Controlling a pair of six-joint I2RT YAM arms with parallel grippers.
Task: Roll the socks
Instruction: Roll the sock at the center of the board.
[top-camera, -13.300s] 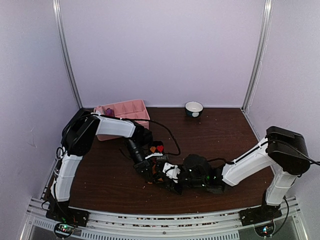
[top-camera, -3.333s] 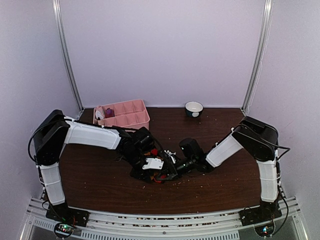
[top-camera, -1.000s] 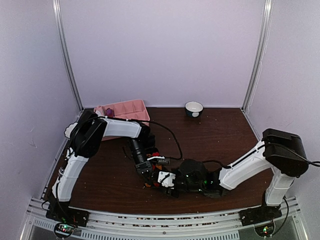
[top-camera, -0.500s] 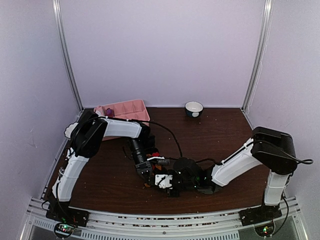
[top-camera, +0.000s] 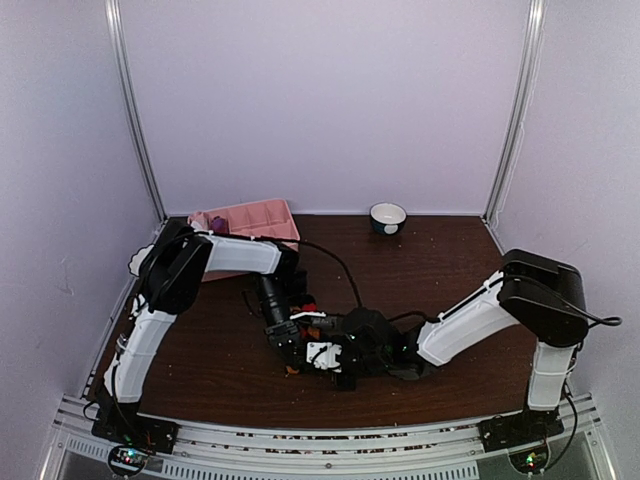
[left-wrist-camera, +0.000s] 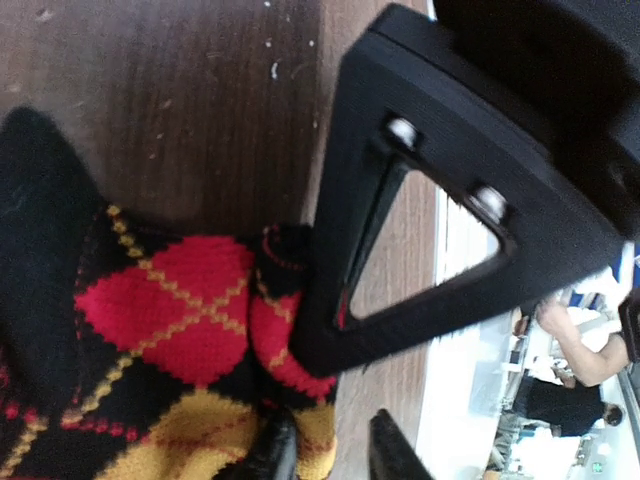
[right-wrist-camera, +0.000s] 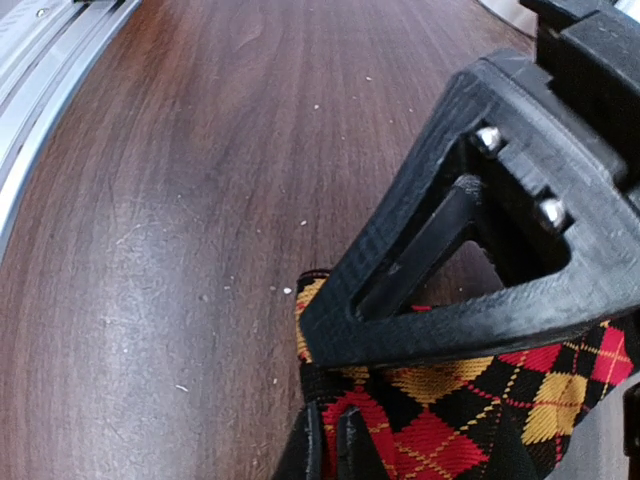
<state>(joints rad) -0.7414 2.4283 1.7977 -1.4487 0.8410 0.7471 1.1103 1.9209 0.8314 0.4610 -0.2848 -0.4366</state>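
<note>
Magenta sock (top-camera: 217, 221) sits in the pink tray (top-camera: 262, 212), far left. On the table's (top-camera: 450, 260) near middle, the argyle sock (left-wrist-camera: 170, 330) lies beneath both tools: left tool (left-wrist-camera: 328, 455) slightly parted, right tool (right-wrist-camera: 330, 440) closed at its edge.

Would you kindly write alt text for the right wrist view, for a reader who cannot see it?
A black argyle sock with red and yellow diamonds lies at lower right on a dark wooden table. The right gripper is shut at the sock's left edge, and a black triangular frame crosses over the sock.
</note>
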